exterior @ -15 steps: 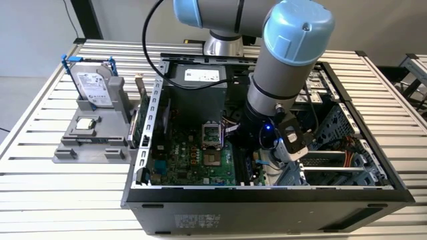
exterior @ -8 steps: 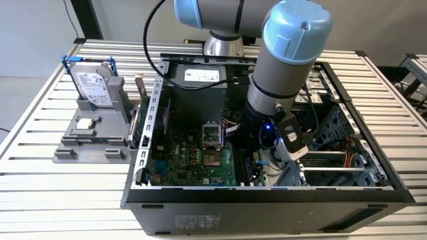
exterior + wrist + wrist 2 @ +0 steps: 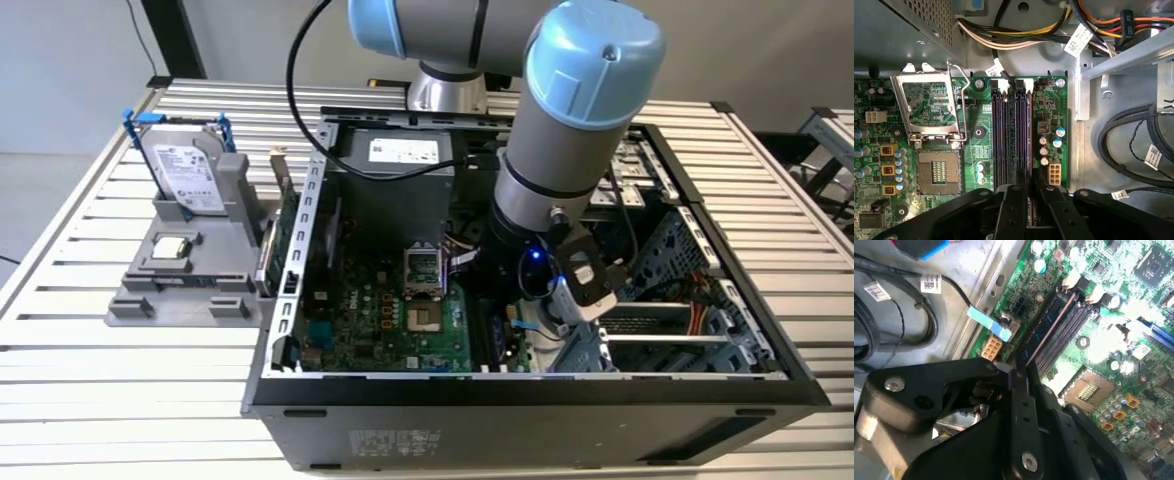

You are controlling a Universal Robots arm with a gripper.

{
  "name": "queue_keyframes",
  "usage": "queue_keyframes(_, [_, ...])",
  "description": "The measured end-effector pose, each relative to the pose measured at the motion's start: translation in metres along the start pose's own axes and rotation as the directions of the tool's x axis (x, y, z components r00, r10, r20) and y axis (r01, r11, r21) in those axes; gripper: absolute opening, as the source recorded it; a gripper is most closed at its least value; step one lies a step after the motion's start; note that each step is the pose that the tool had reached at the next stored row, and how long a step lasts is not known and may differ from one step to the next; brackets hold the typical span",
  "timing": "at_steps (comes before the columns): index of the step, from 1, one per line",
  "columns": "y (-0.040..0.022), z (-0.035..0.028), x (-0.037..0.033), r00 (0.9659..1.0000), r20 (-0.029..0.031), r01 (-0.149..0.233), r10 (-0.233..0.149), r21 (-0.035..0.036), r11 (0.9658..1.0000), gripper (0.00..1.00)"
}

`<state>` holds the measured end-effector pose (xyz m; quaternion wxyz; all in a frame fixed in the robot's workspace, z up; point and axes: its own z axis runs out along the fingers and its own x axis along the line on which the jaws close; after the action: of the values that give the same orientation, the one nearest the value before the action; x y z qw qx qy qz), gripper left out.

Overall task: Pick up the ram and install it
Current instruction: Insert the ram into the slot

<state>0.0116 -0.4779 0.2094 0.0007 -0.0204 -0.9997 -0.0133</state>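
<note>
Arm (image 3: 567, 140): grey cylindrical links, light-blue joint caps, black cable looping from upper link. Wrist housing black, small blue light lit. Gripper (image 3: 1019, 377): matte black linkage fingers (image 3: 1014, 210), silver screw heads at pivots.

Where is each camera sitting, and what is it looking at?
Exterior view: off the arm, above the table, looking down into the open computer case; the robot arm shows.
First wrist view: on the arm, facing straight down at the motherboard; the gripper shows.
Second wrist view: on the arm, looking slantwise along the ram; the gripper is open over it.
Both wrist views share the memory slots and the gripper.
</note>
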Motion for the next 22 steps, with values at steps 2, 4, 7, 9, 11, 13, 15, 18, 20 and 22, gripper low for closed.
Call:
queue_keyframes(2, [0.0003,-0.0035,0.0,1.0,-0.0002,0.0,0.0,-0.0009,1.0,1.0])
queue_keyframes(4, [0.0004,-0.0131,0.0,1.0,-0.0005,0.0,0.0,-0.0001,1.0,1.0])
queue_keyframes(7, [0.0008,-0.0266,0.0,1.0,-0.0004,0.0,0.0,-0.0002,1.0,1.0])
queue_keyframes(9, [0.0011,-0.0354,-0.0001,1.0,-0.0002,0.0,0.0,-0.0002,1.0,1.0])
queue_keyframes(11, [0.0013,-0.0399,-0.0001,1.0,-0.0002,0.0,0.0,-0.0002,1.0,1.0])
queue_keyframes(13, [0.0012,-0.0398,-0.0001,1.0,-0.0002,0.0,0.0,-0.0004,1.0,1.0])
queue_keyframes(15, [0.0012,-0.0399,-0.0001,1.0,-0.0001,0.0,0.0,-0.0004,1.0,0.0])
queue_keyframes(18, [0.0012,-0.04,-0.0001,1.0,-0.0002,0.0,0.0,-0.0003,1.0,0.0])
queue_keyframes(20, [0.0012,-0.04,-0.0001,1.0,-0.0002,0.0,0.0,-0.0004,1.0,0.0])
queue_keyframes(22, [0.0012,-0.0401,-0.0001,1.0,-0.0002,0.0,0.0,-0.0004,1.0,0.0])
